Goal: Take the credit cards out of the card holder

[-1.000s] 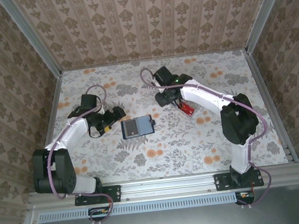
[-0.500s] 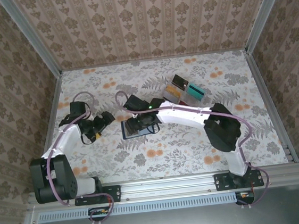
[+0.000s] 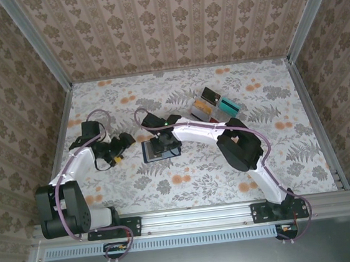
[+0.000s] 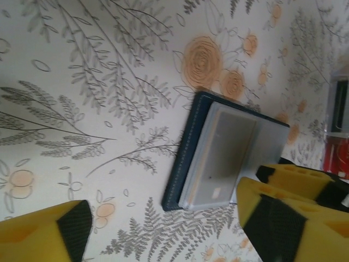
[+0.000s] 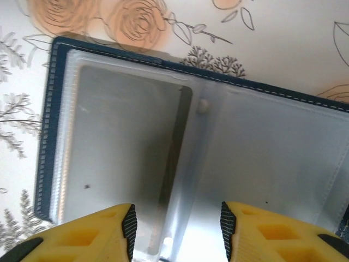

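The card holder [image 5: 262,158] lies open and flat on the table [image 3: 186,180], grey-blue inside facing up, directly under the right gripper [image 5: 177,229]. That gripper's yellow fingers [image 5: 92,232] stand apart over the holder's near edge with nothing clamped between them; whether they touch it I cannot tell. The left gripper [image 4: 161,218] is spread wide and empty just beside the holder's left edge. A grey card shows through one of the cloudy sleeves. The arm covers part of the holder from above, and the plastic tray [image 3: 213,104] sits well apart
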Robot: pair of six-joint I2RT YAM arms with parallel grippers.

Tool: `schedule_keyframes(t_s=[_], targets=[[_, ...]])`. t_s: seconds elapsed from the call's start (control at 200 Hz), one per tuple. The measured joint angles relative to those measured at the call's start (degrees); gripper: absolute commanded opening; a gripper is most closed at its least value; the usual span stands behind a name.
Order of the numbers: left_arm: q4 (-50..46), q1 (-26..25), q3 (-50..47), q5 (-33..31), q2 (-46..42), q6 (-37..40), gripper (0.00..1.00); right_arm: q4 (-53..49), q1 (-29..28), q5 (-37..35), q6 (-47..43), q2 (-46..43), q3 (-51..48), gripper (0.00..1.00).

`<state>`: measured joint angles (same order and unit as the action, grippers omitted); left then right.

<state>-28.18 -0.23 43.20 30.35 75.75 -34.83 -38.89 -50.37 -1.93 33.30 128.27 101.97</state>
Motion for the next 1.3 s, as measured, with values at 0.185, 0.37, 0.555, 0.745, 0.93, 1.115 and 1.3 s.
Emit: schedule_keyframes(t_s=[0.185, 0.37, 0.555, 0.745, 0.93, 1.115, 1.3], targets=[[1.7, -0.7, 0.0, 3.3, 0.6, 0.1, 0.62, -0.6, 0.5, -0.6, 0.2, 0.7, 0.0, 0.38], [3.3, -3.5, 0.0, 5.9, 3.0, -0.2, 0.49, -0.4, 1.0, -0.6, 0.6, 0.7, -0.4, 0.34], [5.5, -7.0, 0.0, 7.4, 6.8, -0.3, 0.47, 0.3, 1.2, -0.4, 1.3, 0.5, -1.1, 0.34], [7.8, -9.1, 0.2, 8.6, 11.3, -0.7, 0.47, 0.9, 1.4, 0.2, 1.5, 0.3, -1.6, 0.34], [9.5, -9.2, 1.1, 9.9, 14.5, -1.0, 0.45, 1.1, 1.7, 1.0, 1.5, 0.2, -1.8, 0.33], [11.3, -9.7, 2.0, 10.7, 16.3, -1.2, 0.43, 1.4, 1.9, 2.0, 1.5, 0.1, -2.1, 0.33], [12.0, -9.9, 2.2, 10.9, 18.7, -1.2, 0.43, 1.5, 2.2, 2.9, 1.7, 0.0, -2.2, 0.33]])
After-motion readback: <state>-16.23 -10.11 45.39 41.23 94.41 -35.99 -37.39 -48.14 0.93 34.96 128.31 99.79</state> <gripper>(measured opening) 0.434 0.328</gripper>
